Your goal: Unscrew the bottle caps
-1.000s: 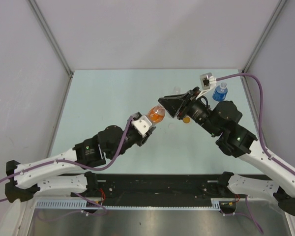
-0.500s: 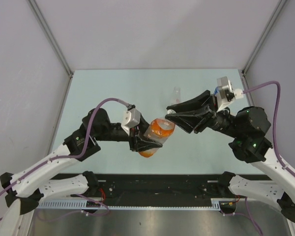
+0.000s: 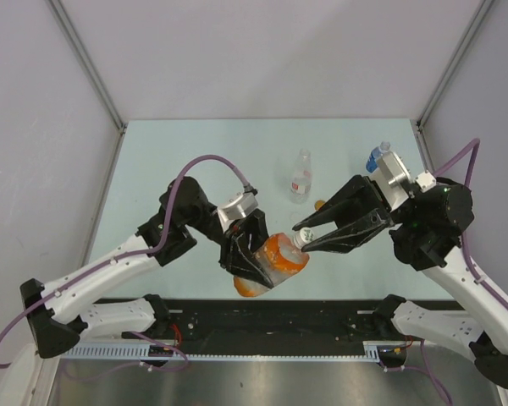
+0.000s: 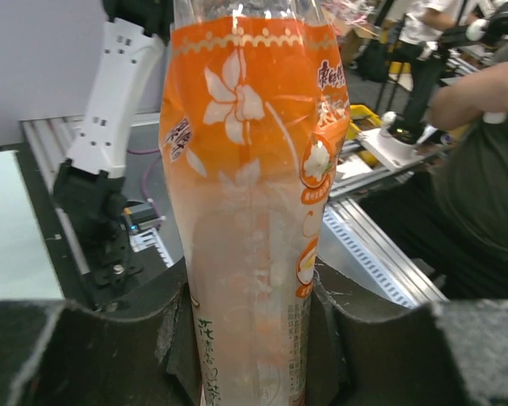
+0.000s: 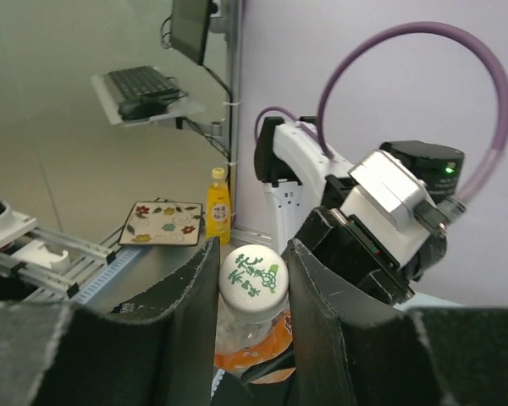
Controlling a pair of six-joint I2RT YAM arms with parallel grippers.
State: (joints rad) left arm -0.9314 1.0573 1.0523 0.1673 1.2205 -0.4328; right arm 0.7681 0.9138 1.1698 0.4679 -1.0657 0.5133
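Pale counter (image 3: 169, 152). 1 orange-drink bottle (image 4: 254, 211), held above it, left fingers (image 4: 110, 355) clamped on its body; long axis points neck-first at right fingers (image 5: 317, 304), which flank white cap (image 5: 253, 276); whether they press it, cannot tell.

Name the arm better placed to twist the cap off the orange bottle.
Right: the right gripper closes on the white cap, while the left gripper clamps the orange bottle by its body, steadying it.

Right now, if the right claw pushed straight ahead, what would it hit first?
The right gripper has the white cap between its fingers, so that comes first. Right behind it is probably the neck of the orange-drink bottle held by the left gripper.
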